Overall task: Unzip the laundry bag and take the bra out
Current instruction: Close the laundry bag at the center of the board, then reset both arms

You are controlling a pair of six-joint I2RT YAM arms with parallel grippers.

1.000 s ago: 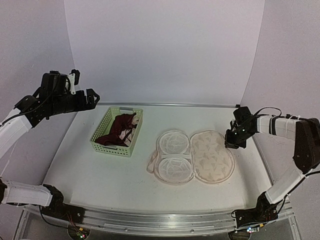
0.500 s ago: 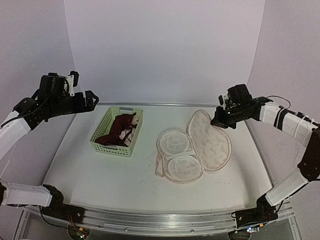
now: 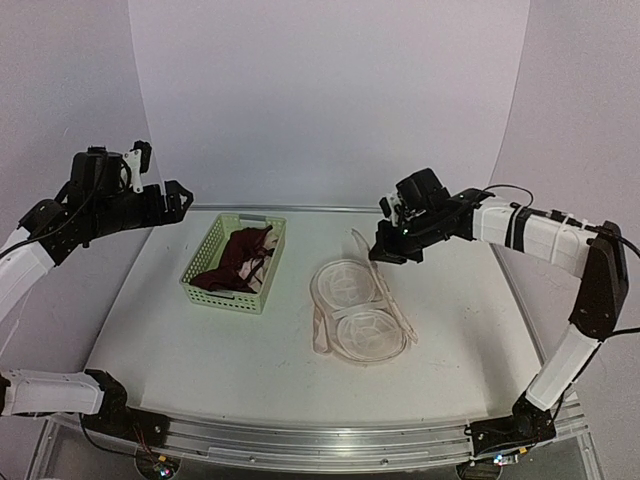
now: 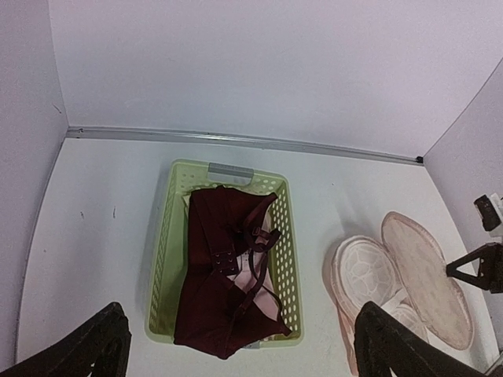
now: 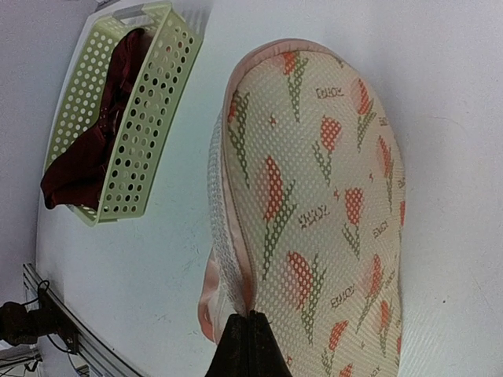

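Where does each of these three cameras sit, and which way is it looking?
Top external: above and behind the arms, facing down over the table; shows both arms, left gripper and right gripper.
Left wrist: on the raised left arm, looking down at the basket holding the bra; its open fingers frame the bottom corners.
Right wrist: low over the table, looking along the laundry bag; its shut fingers pinch the bag's edge.
Shared: all three show basket, bra and bag.
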